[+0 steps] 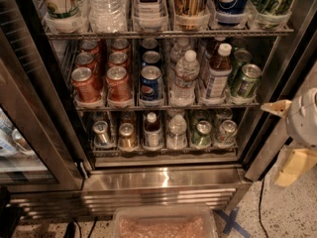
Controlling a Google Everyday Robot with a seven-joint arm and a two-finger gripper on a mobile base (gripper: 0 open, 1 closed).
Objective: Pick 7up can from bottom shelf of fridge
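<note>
The fridge stands open, with a dark interior and wire racks. On its bottom shelf two green 7up cans stand at the right, one beside the other. To their left are a water bottle, a dark bottle and two more cans. More green cans stand on the shelf above. My gripper is outside the fridge at the right edge of the view, about level with the bottom shelf. Its cream fingers are spread open and hold nothing.
Red cans and a blue Pepsi can fill the middle shelf at the left. The closed glass door stands at the left. A clear plastic bin sits on the floor in front of the ribbed steel base. Blue tape marks the speckled floor.
</note>
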